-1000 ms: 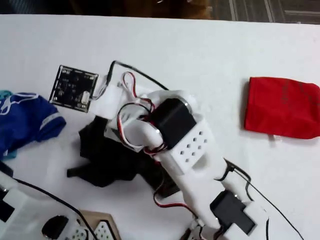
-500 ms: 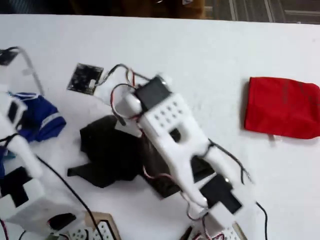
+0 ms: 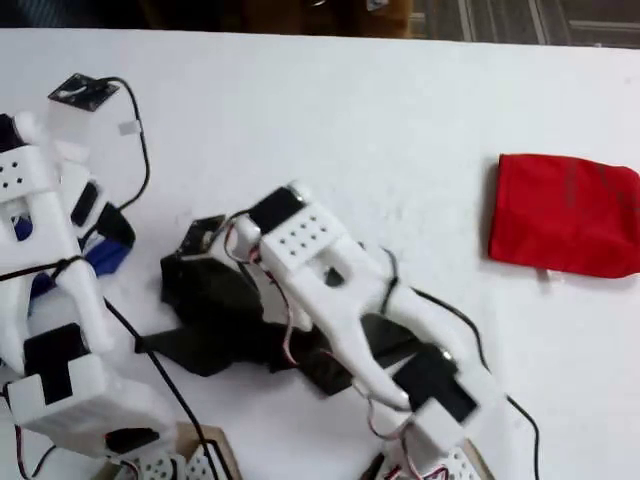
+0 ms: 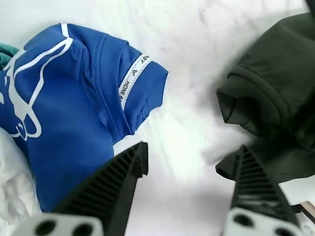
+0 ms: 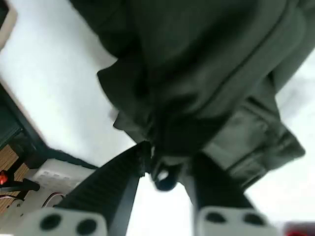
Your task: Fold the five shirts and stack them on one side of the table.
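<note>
Right gripper (image 5: pixel 165 164) clamped on a fold of the black shirt (image 3: pixel 215 310), middle of the table (image 3: pixel 400 100). Left gripper (image 4: pixel 189 157) wide open, empty, between blue shirt (image 4: pixel 74 98) and black shirt. Red shirt (image 3: pixel 565 215) folded, well apart

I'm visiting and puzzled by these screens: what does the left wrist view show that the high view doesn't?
The left wrist view adds the left hand, open over the gap between two shirts. It also gives the white print on the blue shirt, with a teal cloth and a white cloth beside it. The high view adds the folded red shirt, apart at the other side of the table, and the right arm lying over the dark shirt. Both take in the blue shirt, the dark shirt and the white table.
</note>
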